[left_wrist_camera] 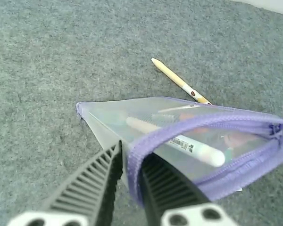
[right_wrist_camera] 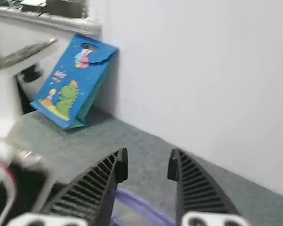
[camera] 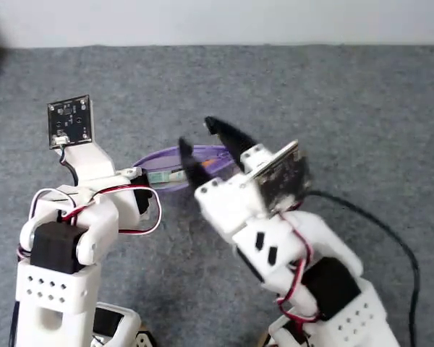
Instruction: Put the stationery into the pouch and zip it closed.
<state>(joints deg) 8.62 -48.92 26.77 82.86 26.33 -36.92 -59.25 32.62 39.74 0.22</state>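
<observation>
Centre of the high view: the left gripper is clamped narrow on the purple zipper edge of a translucent pouch, which lies on grey carpet between the two white arms. Just right of centre, the right gripper hangs above the pouch with its black fingers partly open and nothing between them.

The left wrist view shows the pouch mouth gaping, the zipper undone along most of its length. A white pen lies inside with other pieces too blurred to name. A cream-coloured pen lies on the carpet just beyond the pouch, apart from it.

In the right wrist view the parted fingers frame a strip of the purple zipper edge. Behind them a blue gift bag printed with a green dinosaur leans against a white wall.
</observation>
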